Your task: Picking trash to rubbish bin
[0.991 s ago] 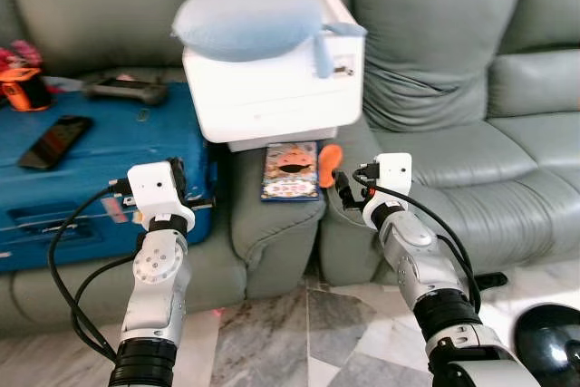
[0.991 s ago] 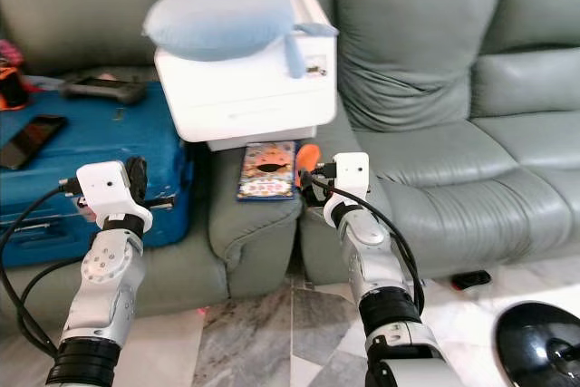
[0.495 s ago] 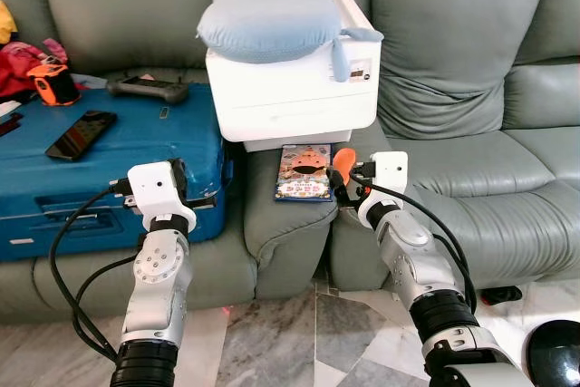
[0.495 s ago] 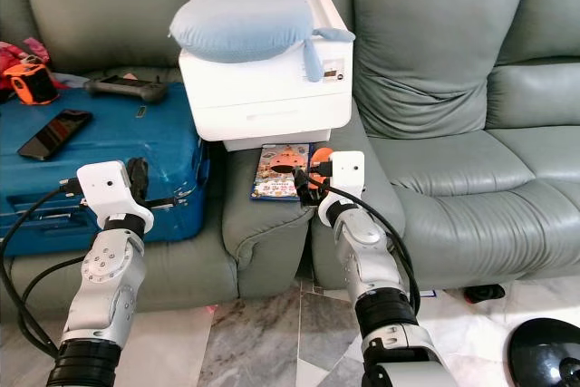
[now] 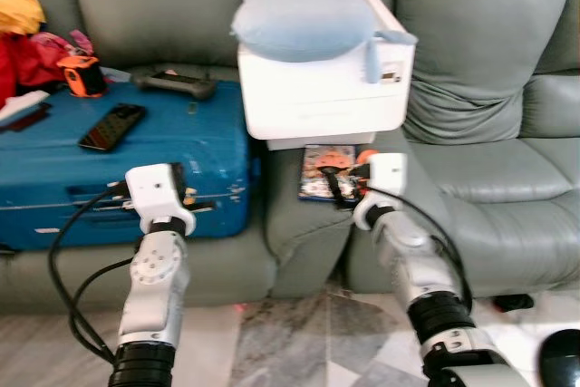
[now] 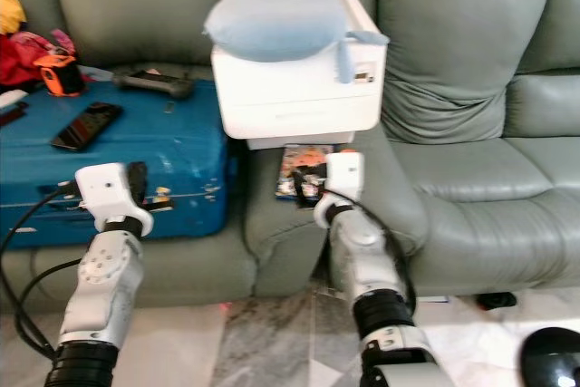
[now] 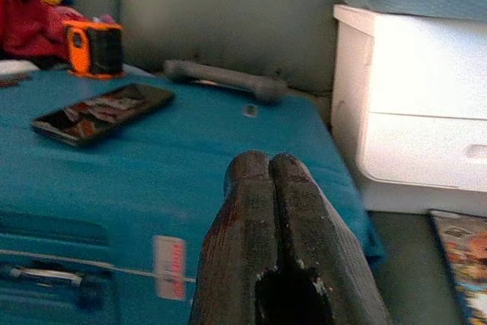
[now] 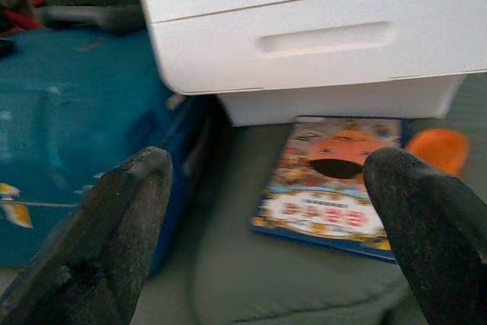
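Note:
A colourful flat packet lies on the grey sofa armrest, just in front of a white box. A small orange piece lies beside the packet. My right gripper hovers just in front of the packet's near right corner. It is open, with nothing between its fingers, and in the right wrist view the packet shows between the spread fingers. My left gripper is shut and empty. It is held up in front of the blue suitcase.
A blue pillow rests on the white box. A phone, a grey controller and an orange device lie on the suitcase. Red and yellow cloth is heaped at far left. A black round object sits on the marble floor.
The whole view has shifted, so the camera moved. My right gripper has come left over the armrest, from beside the orange piece to the packet's corner. The left gripper stays shut.

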Robot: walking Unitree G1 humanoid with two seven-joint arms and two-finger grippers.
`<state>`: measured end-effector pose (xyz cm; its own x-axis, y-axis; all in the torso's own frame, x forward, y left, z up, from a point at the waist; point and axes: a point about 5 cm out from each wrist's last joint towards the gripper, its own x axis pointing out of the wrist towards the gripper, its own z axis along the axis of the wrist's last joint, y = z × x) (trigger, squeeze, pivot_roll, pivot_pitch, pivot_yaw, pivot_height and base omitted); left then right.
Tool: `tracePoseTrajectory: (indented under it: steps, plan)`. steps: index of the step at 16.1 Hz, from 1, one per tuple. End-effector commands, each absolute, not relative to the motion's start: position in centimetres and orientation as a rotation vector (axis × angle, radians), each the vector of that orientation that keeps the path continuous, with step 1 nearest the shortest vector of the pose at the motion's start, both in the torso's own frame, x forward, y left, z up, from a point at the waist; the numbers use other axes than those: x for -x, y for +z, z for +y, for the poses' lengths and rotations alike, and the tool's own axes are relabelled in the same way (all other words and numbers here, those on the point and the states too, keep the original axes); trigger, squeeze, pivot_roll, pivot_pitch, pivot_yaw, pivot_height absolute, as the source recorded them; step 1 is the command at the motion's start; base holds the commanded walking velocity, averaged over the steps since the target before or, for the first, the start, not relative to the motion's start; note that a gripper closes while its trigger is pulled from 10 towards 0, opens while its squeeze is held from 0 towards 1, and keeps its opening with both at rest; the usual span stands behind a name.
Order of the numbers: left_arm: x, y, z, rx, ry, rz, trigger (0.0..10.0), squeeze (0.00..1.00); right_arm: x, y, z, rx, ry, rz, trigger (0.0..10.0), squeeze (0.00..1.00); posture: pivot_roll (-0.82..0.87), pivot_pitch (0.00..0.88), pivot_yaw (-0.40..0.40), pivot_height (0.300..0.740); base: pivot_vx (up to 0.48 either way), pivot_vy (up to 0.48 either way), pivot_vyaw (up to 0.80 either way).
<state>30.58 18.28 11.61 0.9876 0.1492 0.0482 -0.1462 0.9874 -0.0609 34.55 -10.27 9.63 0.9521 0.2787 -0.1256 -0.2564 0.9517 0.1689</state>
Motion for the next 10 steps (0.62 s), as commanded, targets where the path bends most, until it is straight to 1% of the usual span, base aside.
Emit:
tracePoseTrajectory:
  steps: [1, 9, 10]
  plan:
    - [-30.59, 11.93, 17.98, 0.058, 0.141, -0.060, 10.0, 0.00, -34.66, 9.92, -10.94, -0.152, 0.253, 0.141, 10.0, 0.00, 0.02, 0.010, -0.016, 0.740, 0.000, 0.428, 0.00]
    - [-30.54, 12.07, 18.27, 0.047, 0.154, -0.059, 10.0, 0.00, -34.85, 10.05, -10.80, -0.152, 0.248, 0.141, 10.0, 0.00, 0.03, 0.011, -0.018, 0.740, 0.000, 0.423, 0.00]
    - [-30.58, 12.18, 18.26, 0.046, 0.155, -0.064, 10.0, 0.00, -34.92, 10.11, -10.87, -0.151, 0.245, 0.139, 10.0, 0.00, 0.03, 0.010, -0.016, 0.740, 0.000, 0.000, 0.00]
